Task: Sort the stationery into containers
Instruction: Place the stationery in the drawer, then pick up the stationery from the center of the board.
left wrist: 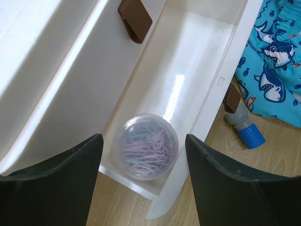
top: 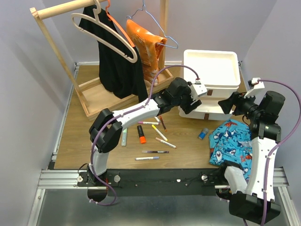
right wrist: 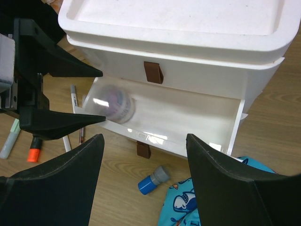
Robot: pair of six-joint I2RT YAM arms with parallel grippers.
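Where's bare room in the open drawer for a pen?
The open white plastic drawer is bare from the clear round pot of paper clips to its right end. Crowded at the left end: pot under left gripper.

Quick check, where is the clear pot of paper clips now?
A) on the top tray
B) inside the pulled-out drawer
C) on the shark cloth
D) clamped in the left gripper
B: the clear pot lies in the open drawer, untouched by the open left gripper.
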